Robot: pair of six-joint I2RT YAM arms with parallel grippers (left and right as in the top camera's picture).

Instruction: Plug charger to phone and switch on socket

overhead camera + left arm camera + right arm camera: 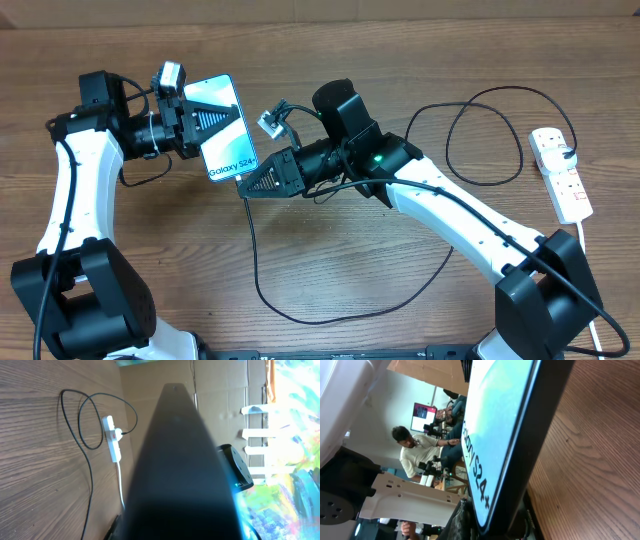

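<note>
The phone [225, 130], its light-blue screen facing up, is held above the table with my left gripper [212, 122] shut on its side. My right gripper [248, 185] is shut at the phone's lower short end, and the thin black charger [255, 270] hangs out of it. The plug tip is hidden between the fingers and the phone edge. In the right wrist view the phone [500, 425] fills the middle and its end sits right at the jaws. The white socket [560, 175] lies at the far right, with a white plug in it. The left wrist view is mostly blocked by a dark shape, with the socket [114, 440] beyond it.
The charger cable [90, 475] loops across the wooden table from the socket, round the front and up to my right gripper. The socket's white cord [590, 280] runs off the table's front right. Cardboard stands behind the table.
</note>
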